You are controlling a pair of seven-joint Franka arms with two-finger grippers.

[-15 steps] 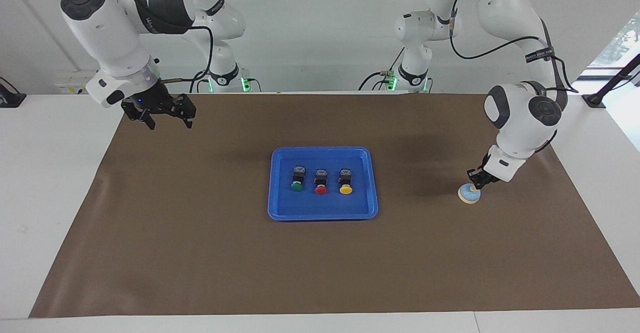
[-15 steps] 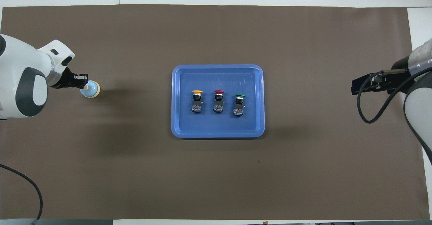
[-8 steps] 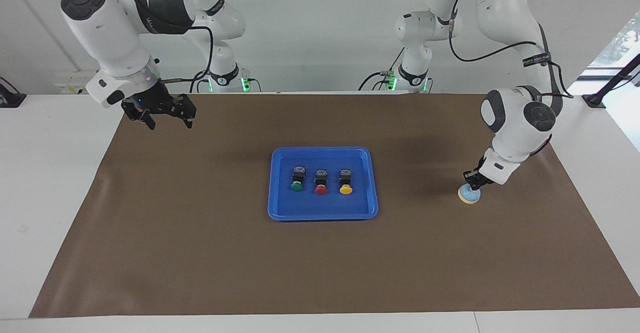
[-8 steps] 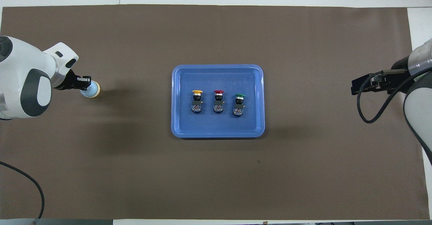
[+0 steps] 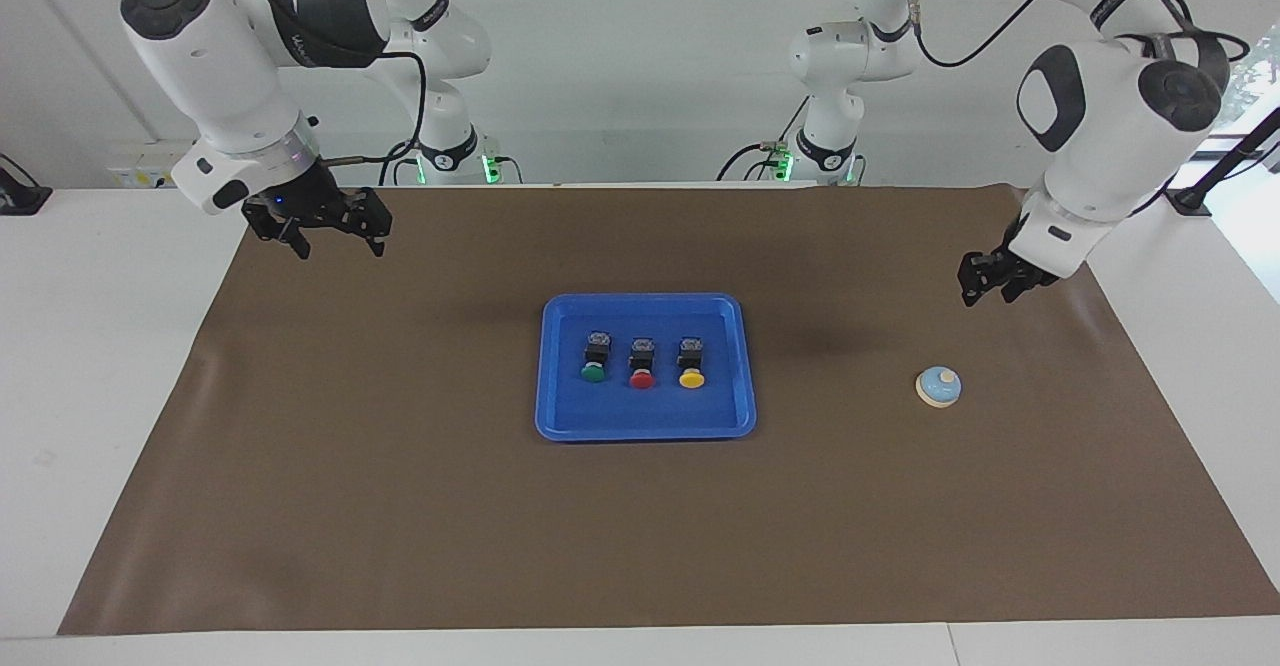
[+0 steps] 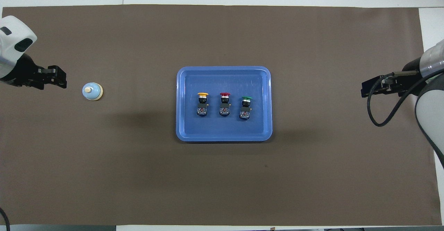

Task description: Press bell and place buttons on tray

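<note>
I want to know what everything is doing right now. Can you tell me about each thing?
bell: on the brown mat, just pressed by the left gripper.
green button: lying in the tray.
red button: lying in the tray.
yellow button: lying in the tray.
tray: flat on the mat.
left gripper: raised, empty.
right gripper: open, waiting, empty.

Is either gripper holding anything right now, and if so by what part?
Nothing is held. The left gripper hangs in the air with nothing between its fingers; the bell sits alone on the mat. The right gripper waits open and empty.
</note>
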